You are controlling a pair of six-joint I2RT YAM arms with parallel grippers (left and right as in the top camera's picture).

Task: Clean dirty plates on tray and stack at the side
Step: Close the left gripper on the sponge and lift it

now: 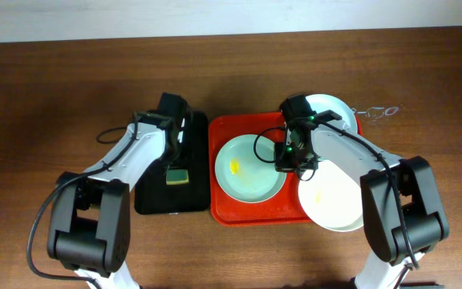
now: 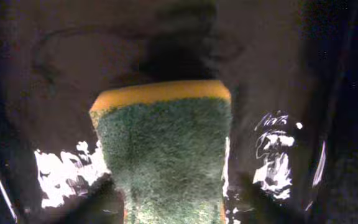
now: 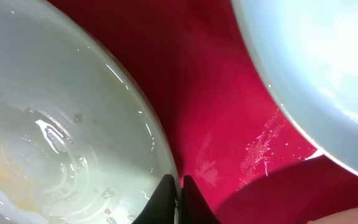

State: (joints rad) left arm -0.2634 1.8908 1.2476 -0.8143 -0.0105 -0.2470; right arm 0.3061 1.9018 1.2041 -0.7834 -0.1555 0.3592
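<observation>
On the red-orange tray lie three pale dirty plates. The left plate carries a yellow smear; another lies at the tray's far right corner, and the third overhangs the near right edge. My right gripper is shut, its fingers pinching the right rim of the left plate, one finger inside and one over the tray. My left gripper stands open astride the green-yellow sponge, with a thin gap at its right finger.
The sponge lies in a narrow black tray just left of the red one. Brown wooden table all round; a small wiry object lies right of the red tray. Both arms reach in from the near edge.
</observation>
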